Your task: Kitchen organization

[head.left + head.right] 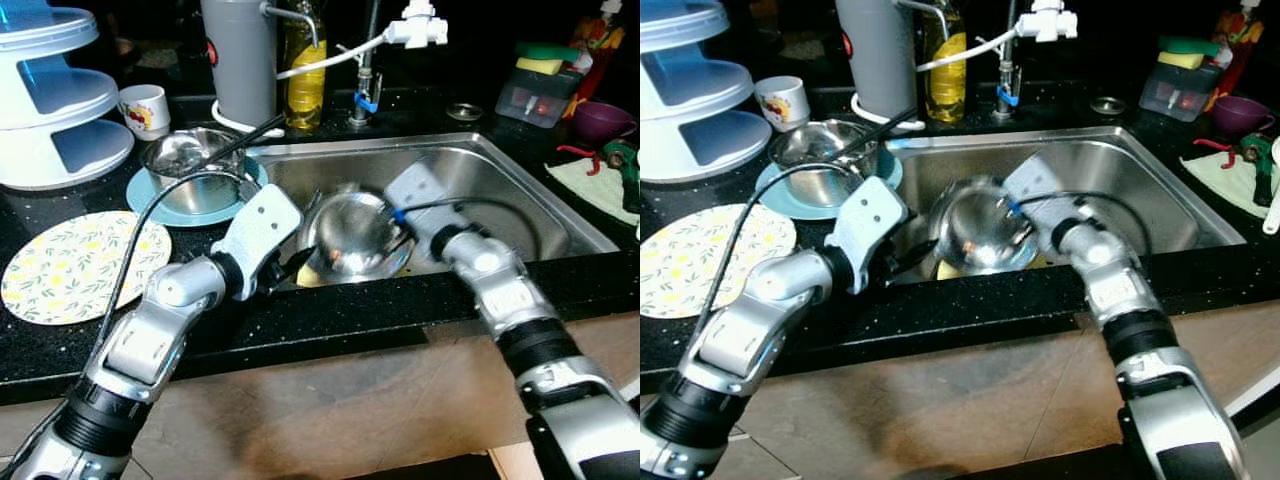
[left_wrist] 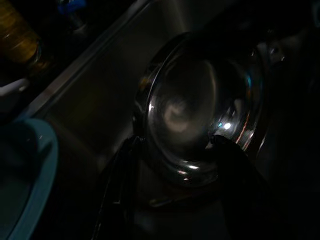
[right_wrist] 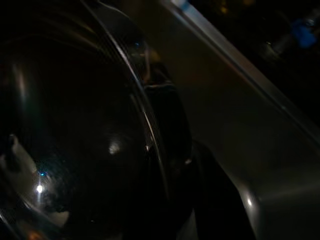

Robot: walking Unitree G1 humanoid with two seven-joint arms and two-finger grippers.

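Inside the sink [image 1: 520,190]: one steel bowl [image 1: 352,235], tipped on edge. Light, rigid, slick; best taken by the rim. Left gripper [image 2: 172,165], jaws spread, straddles the lower rim; right gripper [image 1: 398,222] pinches the opposite rim. Alongside, on the surface: second bowl [image 1: 190,165] on blue plate [image 1: 140,195], floral plate [image 1: 75,265].

Mirror-bright polished steel on the bowl [image 1: 350,235] sitting in the sink [image 1: 520,185], whose own brushed stainless walls give a duller, satiny sheen, while the counter [image 1: 330,320] in front of the sink is glossy black stone flecked with pale specks. Behind the sink stands a matt grey plastic canister [image 1: 240,60] beside a clear glass bottle [image 1: 305,70] of yellow liquid. To the sink's left, a second shiny metal bowl [image 1: 190,160] rests on a smooth pale-blue plate [image 1: 145,200], with a floral-printed plate [image 1: 80,265] near it.
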